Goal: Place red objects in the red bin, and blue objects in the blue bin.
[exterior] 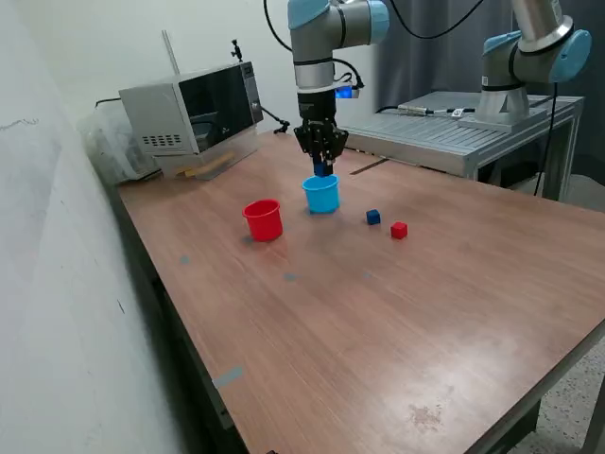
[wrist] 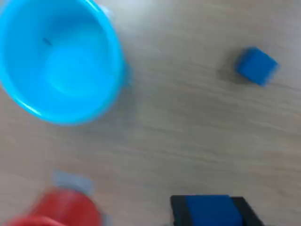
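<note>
My gripper (exterior: 323,163) hangs in front of the light blue bin (exterior: 321,195) in the exterior view, higher than its rim, shut on a dark blue cube (exterior: 324,170). In the wrist view that held cube (wrist: 207,212) sits between the two black fingers (wrist: 178,209), and the blue bin (wrist: 59,61) looks empty inside. Another blue cube (exterior: 373,217) (wrist: 256,66) lies on the wooden table towards the exterior view's right of the blue bin. A red cube (exterior: 399,230) lies just beyond it. The red bin (exterior: 263,219) (wrist: 61,209) stands on the exterior view's left of the blue bin.
A microwave (exterior: 194,113) stands at the table's back corner, on the exterior view's left, with a plastic bag (exterior: 109,142) beside it. Behind the table, a second arm (exterior: 525,57) is mounted on a metal bench (exterior: 454,132). A wall runs along the exterior view's left.
</note>
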